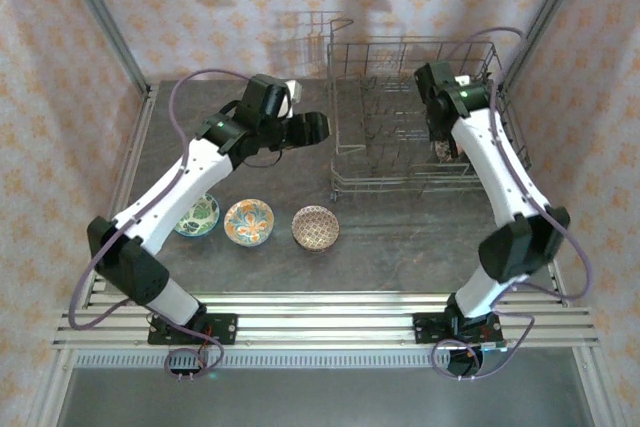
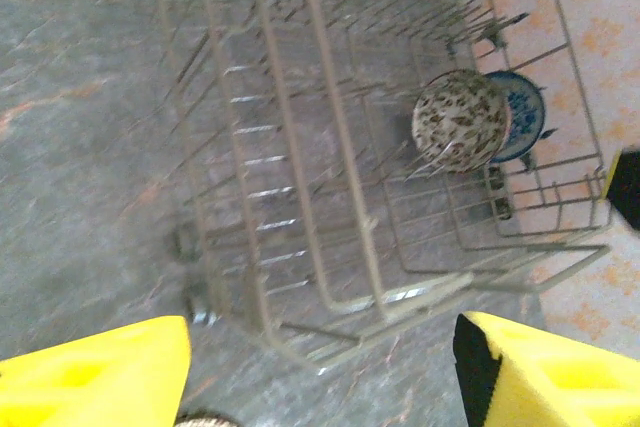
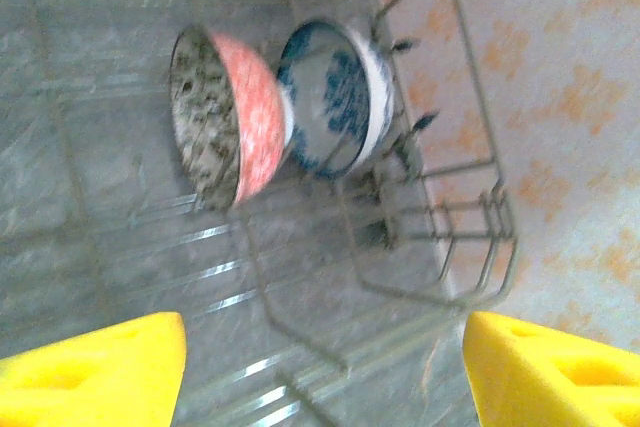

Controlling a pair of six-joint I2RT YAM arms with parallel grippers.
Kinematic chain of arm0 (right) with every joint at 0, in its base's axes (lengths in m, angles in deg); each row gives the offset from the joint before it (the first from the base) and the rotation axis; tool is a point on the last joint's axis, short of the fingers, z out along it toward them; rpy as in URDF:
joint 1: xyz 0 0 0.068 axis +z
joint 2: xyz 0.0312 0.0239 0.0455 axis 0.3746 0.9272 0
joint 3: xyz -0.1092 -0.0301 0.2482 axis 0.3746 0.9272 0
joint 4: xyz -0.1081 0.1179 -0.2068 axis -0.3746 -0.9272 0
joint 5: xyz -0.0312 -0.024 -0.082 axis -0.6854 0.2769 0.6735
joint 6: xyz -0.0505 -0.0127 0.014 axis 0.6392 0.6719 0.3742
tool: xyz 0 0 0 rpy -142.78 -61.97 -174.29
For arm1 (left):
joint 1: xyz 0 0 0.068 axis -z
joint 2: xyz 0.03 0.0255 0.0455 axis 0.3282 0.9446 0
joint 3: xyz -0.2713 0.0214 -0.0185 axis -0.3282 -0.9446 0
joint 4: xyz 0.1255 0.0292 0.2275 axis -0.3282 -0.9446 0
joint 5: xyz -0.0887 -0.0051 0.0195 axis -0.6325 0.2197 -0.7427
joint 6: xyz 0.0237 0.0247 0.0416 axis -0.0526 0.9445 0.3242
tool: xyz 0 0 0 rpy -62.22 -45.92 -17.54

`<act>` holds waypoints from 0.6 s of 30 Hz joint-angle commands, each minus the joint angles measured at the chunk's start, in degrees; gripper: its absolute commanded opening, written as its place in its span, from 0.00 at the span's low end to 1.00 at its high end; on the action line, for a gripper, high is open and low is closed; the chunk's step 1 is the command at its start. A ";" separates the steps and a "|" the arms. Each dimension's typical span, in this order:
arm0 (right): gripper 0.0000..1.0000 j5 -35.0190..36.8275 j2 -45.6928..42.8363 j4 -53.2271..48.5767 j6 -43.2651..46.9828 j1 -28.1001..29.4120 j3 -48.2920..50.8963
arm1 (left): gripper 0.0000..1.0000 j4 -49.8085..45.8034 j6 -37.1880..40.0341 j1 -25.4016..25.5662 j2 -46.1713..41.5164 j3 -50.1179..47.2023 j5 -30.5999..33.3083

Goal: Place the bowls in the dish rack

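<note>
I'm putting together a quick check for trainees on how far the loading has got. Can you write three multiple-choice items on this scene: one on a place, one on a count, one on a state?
1. Where is the blue-white bowl?
A. flat on the table
B. on edge in the dish rack, next to the pink-sided bowl
C. upside down on the rack's rim

2. How many bowls lie on the table outside the rack?
A. three
B. one
C. five

3. How is the right tool?
A. shut on a bowl
B. shut on a rack wire
C. open, holding nothing

Answers:
1. B: the right wrist view shows both bowls standing on edge inside the rack.
2. A: the top view shows a green bowl, an orange-teal bowl and a brown-pink bowl in a row.
3. C: its yellow fingers stand wide apart with nothing between them.
</note>
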 commanded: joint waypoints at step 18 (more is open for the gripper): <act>0.73 -19.21 -16.84 5.31 -9.14 -4.17 24.56 | 0.55 -4.01 7.09 4.19 21.20 19.01 -4.15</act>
